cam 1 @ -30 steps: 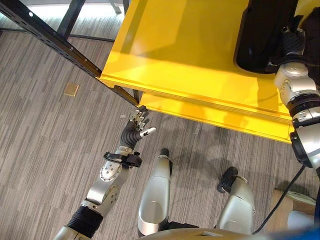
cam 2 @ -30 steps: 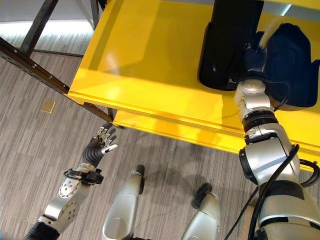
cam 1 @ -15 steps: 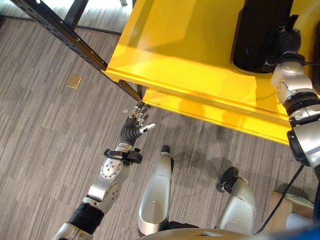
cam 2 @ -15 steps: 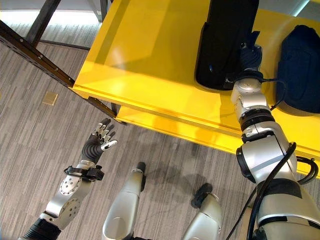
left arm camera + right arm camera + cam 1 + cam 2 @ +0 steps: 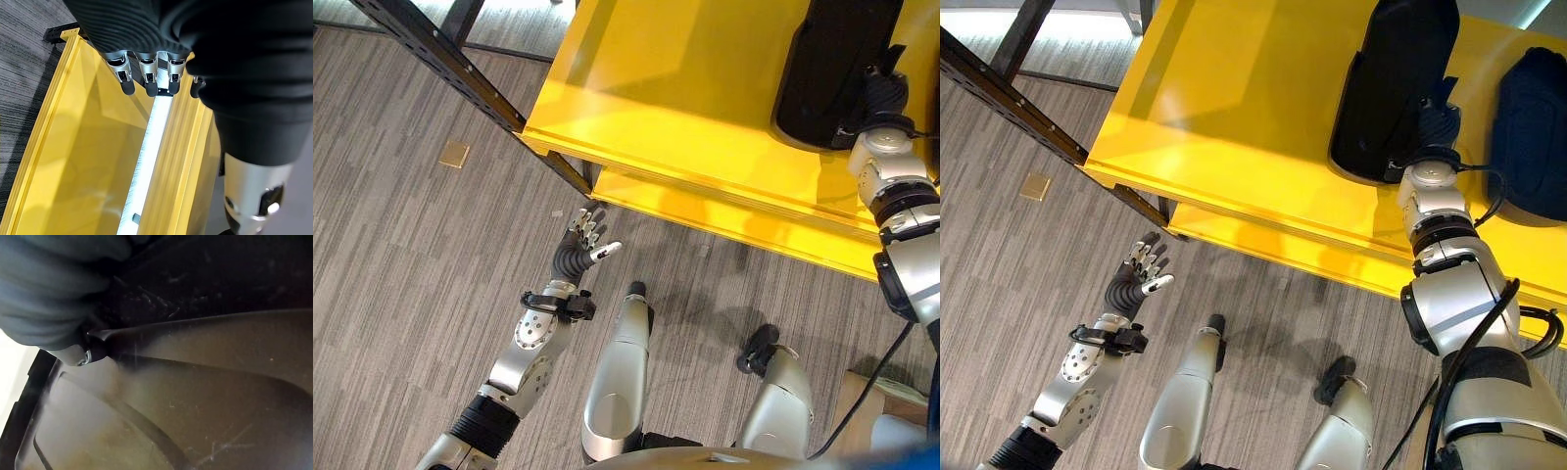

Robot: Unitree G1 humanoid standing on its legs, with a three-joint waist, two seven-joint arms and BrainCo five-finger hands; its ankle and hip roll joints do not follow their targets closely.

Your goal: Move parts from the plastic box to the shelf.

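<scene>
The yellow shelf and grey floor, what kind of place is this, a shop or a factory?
Probably a workshop or storeroom, not a shop. There is a big yellow shelf on a dark metal frame with holes, black parts lying on it, and plain grey floor below.

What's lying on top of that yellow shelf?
On the yellow shelf lie two black parts: a long black part with the right hand at its near end, its fingers hidden, and a rounded dark part beside it. Whatever is under them is covered.
</scene>
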